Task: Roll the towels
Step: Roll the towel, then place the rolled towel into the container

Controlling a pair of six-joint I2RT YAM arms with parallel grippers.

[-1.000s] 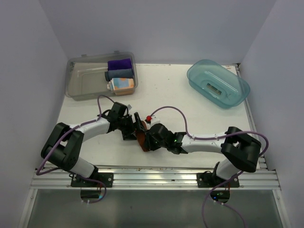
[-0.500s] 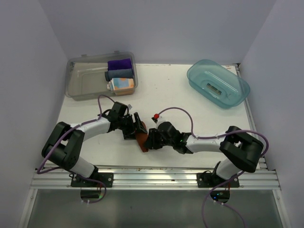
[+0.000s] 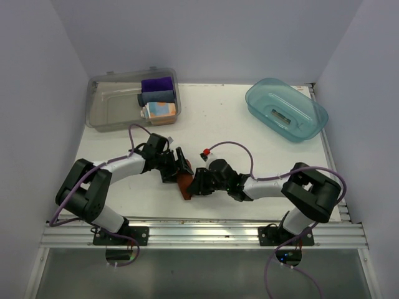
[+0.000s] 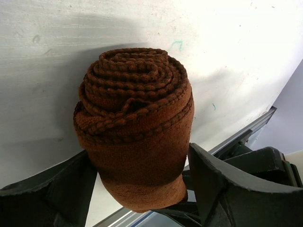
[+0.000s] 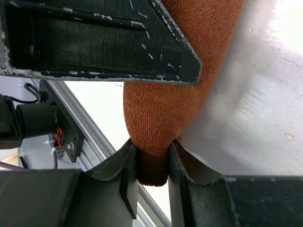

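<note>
The rust-brown towel [image 3: 184,183] is rolled into a tight spiral and sits between both grippers near the table's front middle. In the left wrist view the roll [image 4: 137,127] fills the gap between my left gripper's [image 4: 142,189] jaws, which are closing on its sides. My left gripper [image 3: 181,169] is closing around the roll's far end. My right gripper [image 5: 152,170] is shut on the roll's near end [image 5: 161,123], pinching a fold of it. My right gripper [image 3: 194,184] meets the roll from the right. The patterned towel [image 3: 159,111] lies rolled in the clear bin.
A clear plastic bin [image 3: 112,106] stands at the back left and holds a purple cloth [image 3: 156,83] and a grey-blue cloth [image 3: 156,96]. A teal tub [image 3: 285,109] stands at the back right. The metal rail [image 3: 199,232] runs along the table's near edge.
My right gripper has drawn slightly back right along the roll and now pinches its near end. The left gripper has started to close with little movement.
</note>
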